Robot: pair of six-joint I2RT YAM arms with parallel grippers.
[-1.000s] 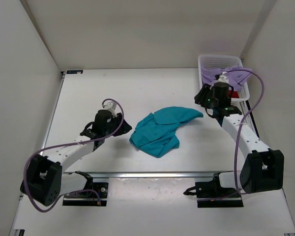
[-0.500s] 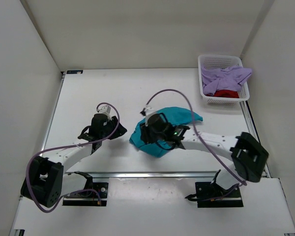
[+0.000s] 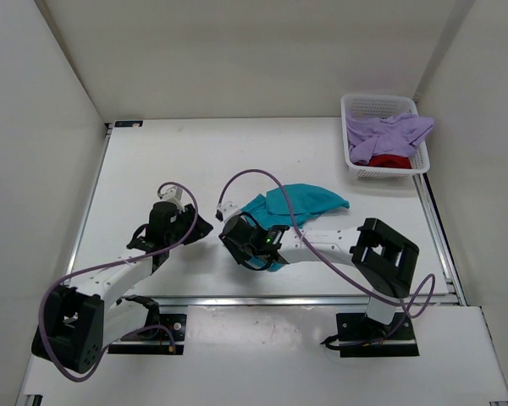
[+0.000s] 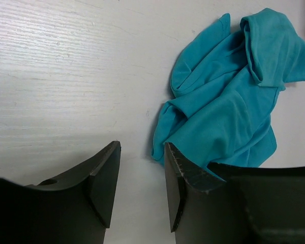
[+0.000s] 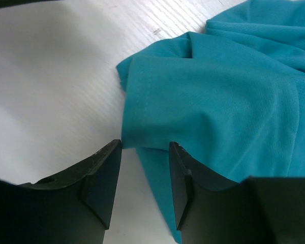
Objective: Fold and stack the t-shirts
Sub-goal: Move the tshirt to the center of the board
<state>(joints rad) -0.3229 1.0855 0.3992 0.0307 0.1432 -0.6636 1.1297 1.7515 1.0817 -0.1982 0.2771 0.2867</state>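
Observation:
The teal t-shirt (image 3: 307, 201) lies crumpled on the table's middle; it also shows in the left wrist view (image 4: 229, 96) and the right wrist view (image 5: 218, 96). My right gripper (image 3: 234, 239) is open low over the shirt's near-left edge, with a fold of cloth between its fingers (image 5: 145, 185), not pinched. My left gripper (image 3: 196, 226) is open and empty over bare table (image 4: 141, 188), just left of the shirt. The lavender t-shirt (image 3: 391, 131) and the red t-shirt (image 3: 393, 160) lie bunched in the basket.
The white lattice basket (image 3: 352, 110) stands at the back right corner. White walls close the table at left, back and right. The right arm stretches leftward across the near table in front of the teal shirt.
My right arm has swung from the basket down and left across the table to the teal shirt's near-left edge. My left gripper has drifted slightly left.

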